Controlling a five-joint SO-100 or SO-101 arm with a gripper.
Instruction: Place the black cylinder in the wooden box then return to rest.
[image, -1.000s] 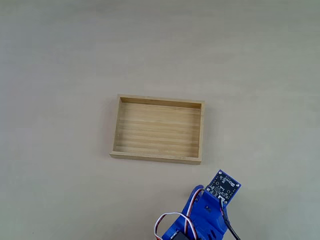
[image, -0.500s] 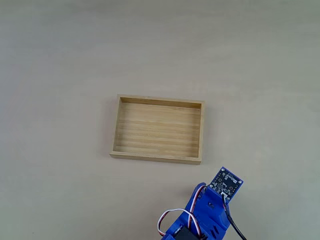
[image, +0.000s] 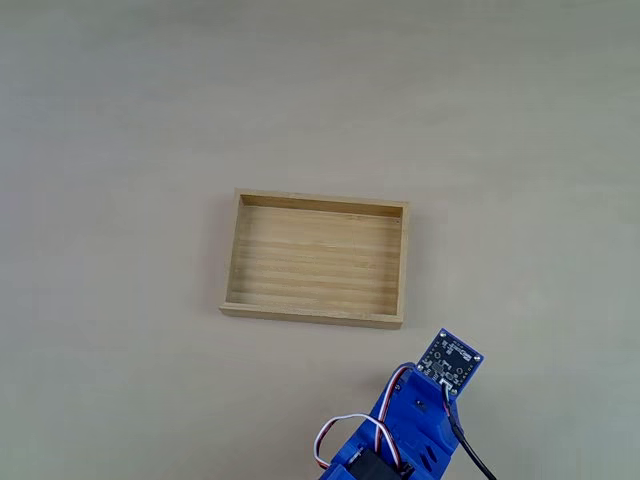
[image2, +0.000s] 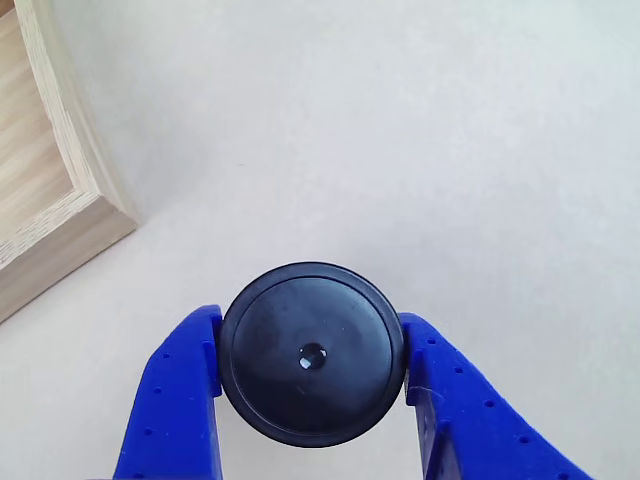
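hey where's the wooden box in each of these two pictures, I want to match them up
Fixed view: the wooden box lies at the picture's centre, whole and empty, above the blue arm.
Other view: one corner of it fills the upper left edge, left of the end effector, which grips the black cylinder.
Shared landmark: the box's corner nearest the arm.

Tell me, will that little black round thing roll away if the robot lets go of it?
Probably not when dropped flat: the black cylinder looks short and wide, so it should sit steady. Tipped onto its curved side, it could roll. It looks stiff, keeping its round shape between the blue fingers. Its smooth rim might slip.
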